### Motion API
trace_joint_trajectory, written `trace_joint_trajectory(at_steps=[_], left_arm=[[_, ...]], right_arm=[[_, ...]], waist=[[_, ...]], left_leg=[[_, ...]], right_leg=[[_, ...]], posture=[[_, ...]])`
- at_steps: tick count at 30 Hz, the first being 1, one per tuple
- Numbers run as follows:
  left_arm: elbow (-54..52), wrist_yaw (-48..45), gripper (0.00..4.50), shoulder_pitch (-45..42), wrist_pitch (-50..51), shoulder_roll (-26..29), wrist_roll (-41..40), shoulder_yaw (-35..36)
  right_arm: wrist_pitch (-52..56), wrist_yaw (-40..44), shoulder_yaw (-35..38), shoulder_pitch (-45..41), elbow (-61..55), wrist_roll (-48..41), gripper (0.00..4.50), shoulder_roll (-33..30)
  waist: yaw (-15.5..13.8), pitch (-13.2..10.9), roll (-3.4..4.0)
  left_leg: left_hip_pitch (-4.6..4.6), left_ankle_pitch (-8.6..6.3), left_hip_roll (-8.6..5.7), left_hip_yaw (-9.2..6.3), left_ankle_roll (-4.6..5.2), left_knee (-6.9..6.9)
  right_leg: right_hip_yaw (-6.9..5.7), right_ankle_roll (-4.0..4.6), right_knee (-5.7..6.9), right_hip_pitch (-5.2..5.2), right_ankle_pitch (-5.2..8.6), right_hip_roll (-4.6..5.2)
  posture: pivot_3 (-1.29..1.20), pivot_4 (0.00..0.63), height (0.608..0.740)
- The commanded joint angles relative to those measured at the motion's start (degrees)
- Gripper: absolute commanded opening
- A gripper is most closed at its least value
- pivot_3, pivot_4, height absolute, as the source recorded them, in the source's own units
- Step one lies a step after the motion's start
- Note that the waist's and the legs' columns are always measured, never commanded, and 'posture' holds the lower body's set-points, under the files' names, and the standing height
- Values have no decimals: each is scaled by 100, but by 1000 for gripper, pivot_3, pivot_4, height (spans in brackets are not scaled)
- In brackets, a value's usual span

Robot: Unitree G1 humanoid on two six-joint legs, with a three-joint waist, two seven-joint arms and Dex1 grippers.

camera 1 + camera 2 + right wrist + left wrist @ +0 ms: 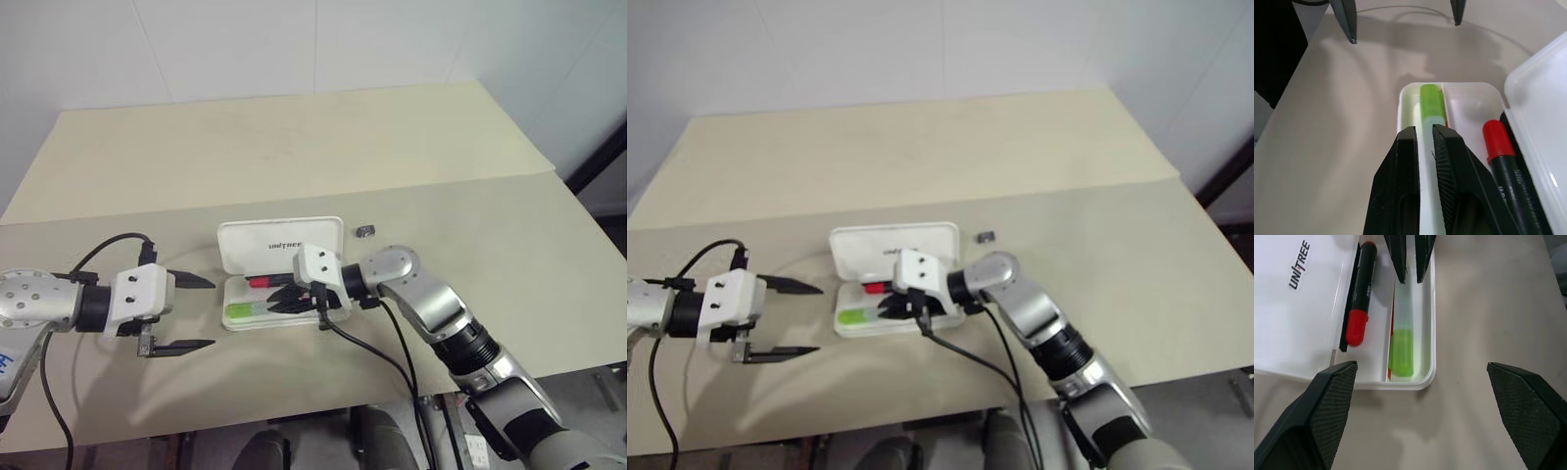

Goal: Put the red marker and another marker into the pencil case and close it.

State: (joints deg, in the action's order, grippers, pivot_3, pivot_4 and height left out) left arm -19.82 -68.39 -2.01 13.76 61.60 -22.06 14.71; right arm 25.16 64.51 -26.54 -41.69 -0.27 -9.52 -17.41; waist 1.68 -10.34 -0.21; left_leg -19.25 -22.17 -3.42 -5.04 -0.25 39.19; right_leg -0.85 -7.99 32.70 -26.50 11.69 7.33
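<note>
Head views: flat white hard-plastic pencil case lying open on the pale beige matte tabletop, lid folded back toward the far side, tray toward the robot. Right hand reaching into the tray from the right, black fingers nearly together. Left hand hovering just left of the case, spread wide, holding nothing; probably waiting to swing the lid. Small dark grey block near the case's right corner.

Left wrist view: slim red-capped marker with black labelled barrel lying in the tray's far channel. Long marker with pale translucent barrel and lime-green end in the near channel.

Right wrist view: textured finger pads close about the marker's pale barrel; gripping or only straddling, cannot tell. Lid not yet shut.
</note>
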Motion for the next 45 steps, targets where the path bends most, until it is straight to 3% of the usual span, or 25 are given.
trace_joint_trajectory(at_steps=[1,12,14,35,45], left_arm=[[-165,30,4500,19,-9,42,-22,177],[-201,84,4500,-23,38,28,-32,132],[-213,92,4500,-12,51,28,-34,142],[-213,145,4500,-91,77,18,-40,67],[-180,158,4500,-119,50,-15,-20,7]], right_arm=[[-23,-28,62,-116,2,-52,546,104],[-582,-161,30,-345,917,302,546,361],[-638,-67,4,-334,930,313,25,340],[-1065,-218,-107,-282,1132,880,25,334],[-751,45,-42,-180,483,740,25,176]], waist=[[1,0,0],[10,0,0],[10,0,0],[10,1,-1],[10,1,-1]], left_leg=[[0,0,0,0,0,0],[2,0,0,2,-1,0],[2,0,0,2,-1,0],[3,0,0,5,-1,0],[3,0,0,5,-1,0]], right_leg=[[0,0,0,0,0,0],[0,1,4,-2,0,0],[-2,2,4,-2,0,0],[-3,3,6,-3,0,0],[-3,3,6,-3,0,0]], posture=[[0,150,740],[0,150,740],[0,150,740],[0,150,740],[0,150,740]])
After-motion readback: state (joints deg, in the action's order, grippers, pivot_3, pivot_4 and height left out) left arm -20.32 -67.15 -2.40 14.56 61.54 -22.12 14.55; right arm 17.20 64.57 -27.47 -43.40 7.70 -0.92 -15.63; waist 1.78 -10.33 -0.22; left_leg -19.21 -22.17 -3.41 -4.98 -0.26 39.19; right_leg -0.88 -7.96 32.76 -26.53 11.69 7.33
